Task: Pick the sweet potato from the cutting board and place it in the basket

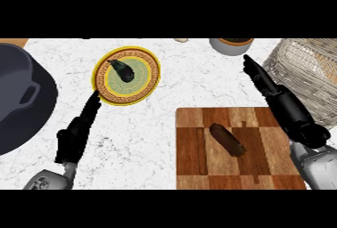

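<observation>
A dark brown sweet potato (228,139) lies aslant in the middle of the checkered wooden cutting board (197,133) at the lower right. The pale wicker basket (309,75) stands at the right edge, just beyond the board. My right hand (283,100) is open, its straight fingers pointing up and left along the board's right side, between the sweet potato and the basket, touching neither. My left hand (76,133) is open at the lower left, fingers stretched toward the yellow plate.
A yellow patterned plate (105,89) holding a dark vegetable (122,70) sits at the upper middle left. A large dark pot (20,98) fills the left edge. A grey pot with an orange rim stands at the back, left of the basket.
</observation>
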Controlling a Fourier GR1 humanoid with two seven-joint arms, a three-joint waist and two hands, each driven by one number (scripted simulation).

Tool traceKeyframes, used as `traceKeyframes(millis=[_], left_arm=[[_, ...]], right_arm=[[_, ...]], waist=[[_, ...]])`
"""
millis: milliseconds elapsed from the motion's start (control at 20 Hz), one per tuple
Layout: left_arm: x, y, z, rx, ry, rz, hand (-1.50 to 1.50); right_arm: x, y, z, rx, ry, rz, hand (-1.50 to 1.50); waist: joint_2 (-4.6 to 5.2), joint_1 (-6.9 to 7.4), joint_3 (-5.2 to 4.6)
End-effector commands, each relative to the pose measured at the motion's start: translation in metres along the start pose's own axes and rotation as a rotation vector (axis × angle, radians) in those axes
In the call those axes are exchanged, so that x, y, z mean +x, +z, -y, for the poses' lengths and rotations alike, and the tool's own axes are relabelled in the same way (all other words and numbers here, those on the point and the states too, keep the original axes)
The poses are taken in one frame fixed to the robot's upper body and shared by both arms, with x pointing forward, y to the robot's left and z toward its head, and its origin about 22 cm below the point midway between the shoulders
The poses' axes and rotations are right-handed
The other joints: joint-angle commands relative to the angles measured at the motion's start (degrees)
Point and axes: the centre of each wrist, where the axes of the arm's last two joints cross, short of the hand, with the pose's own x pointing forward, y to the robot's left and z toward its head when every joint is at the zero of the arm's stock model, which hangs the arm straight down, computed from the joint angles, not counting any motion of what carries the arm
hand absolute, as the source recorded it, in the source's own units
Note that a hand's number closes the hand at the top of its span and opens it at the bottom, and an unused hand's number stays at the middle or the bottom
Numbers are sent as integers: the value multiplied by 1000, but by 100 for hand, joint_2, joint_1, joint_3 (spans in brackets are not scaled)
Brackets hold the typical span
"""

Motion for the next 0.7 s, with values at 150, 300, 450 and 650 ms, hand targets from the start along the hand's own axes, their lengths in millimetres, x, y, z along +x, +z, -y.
traceKeyframes(millis=[150,300,450,650], left_arm=[[19,-24,-43,144,-7,30,0],[27,-24,-42,157,40,-7,0],[36,-29,-55,181,54,-18,0],[30,-19,-68,191,45,-22,0]], right_arm=[[17,-14,42,19,328,54,150],[26,-16,-3,344,253,265,150],[-14,1,-61,141,388,373,-150],[-22,9,-75,-143,585,317,-150]], waist=[[-117,61,-67],[-107,242,-52],[-111,115,-53],[-177,38,-67]])
